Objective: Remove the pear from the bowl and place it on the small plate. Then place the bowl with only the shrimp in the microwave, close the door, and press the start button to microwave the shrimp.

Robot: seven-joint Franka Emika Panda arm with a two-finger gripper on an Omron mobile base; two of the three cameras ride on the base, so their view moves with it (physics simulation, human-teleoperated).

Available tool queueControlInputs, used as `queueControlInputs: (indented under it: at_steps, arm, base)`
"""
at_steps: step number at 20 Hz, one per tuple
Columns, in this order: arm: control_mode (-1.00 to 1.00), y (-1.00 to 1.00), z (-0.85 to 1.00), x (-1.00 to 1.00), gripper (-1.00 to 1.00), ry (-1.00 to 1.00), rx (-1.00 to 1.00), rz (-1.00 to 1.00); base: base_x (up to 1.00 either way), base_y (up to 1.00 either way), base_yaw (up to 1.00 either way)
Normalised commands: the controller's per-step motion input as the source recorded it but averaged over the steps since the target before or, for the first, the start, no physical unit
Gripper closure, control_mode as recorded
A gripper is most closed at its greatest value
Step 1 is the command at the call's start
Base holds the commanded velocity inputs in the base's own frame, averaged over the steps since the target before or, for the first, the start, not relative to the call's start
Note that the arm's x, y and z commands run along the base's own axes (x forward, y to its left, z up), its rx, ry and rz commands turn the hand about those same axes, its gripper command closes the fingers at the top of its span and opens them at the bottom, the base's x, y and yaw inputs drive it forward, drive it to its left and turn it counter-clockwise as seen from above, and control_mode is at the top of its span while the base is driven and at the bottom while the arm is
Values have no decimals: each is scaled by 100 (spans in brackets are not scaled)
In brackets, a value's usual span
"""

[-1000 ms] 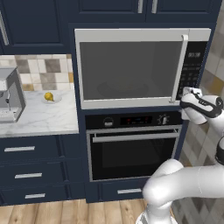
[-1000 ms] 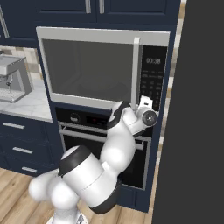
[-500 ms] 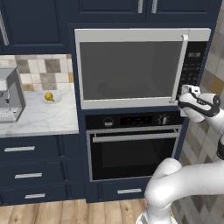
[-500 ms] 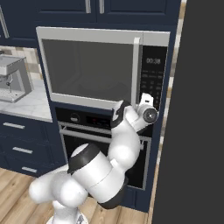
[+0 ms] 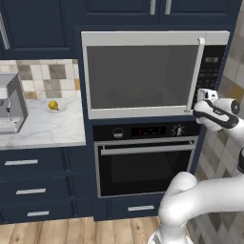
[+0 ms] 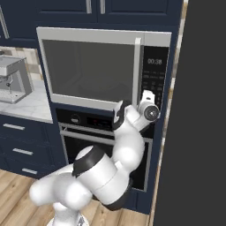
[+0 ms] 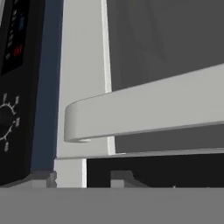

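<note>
The microwave (image 5: 143, 76) has its door (image 5: 138, 47) closed. Through the dark glass the bowl (image 5: 131, 97) shows faintly; I cannot make out the shrimp. My gripper (image 5: 202, 96) is at the lower end of the vertical handle (image 5: 199, 71), against the black control strip (image 5: 210, 66). From the right, the gripper (image 6: 146, 94) sits in front of the lower part of the keypad (image 6: 154, 77). The rolled hand view has the handle (image 7: 144, 116) lying across, very close, with the two fingertips a little apart and nothing between them. The pear (image 5: 53, 105) rests on the small plate (image 5: 60, 109) on the left counter.
A black oven (image 5: 143, 162) with a bar handle sits under the microwave. A coffee machine (image 5: 9, 102) stands on the marble counter (image 5: 47, 131), with drawers below. A tall dark panel (image 6: 203, 110) borders the microwave on the right. Cabinets hang above.
My hand has risen slightly beside the handle's lower end, closer to the control strip. Nothing else has moved.
</note>
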Motion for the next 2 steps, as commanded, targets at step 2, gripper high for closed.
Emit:
queueControlInputs:
  at_steps: [2]
  arm:
    - [-100, -14, -18, 21, -100, 0, 0, 0]
  base:
    - [0, 0, 0]
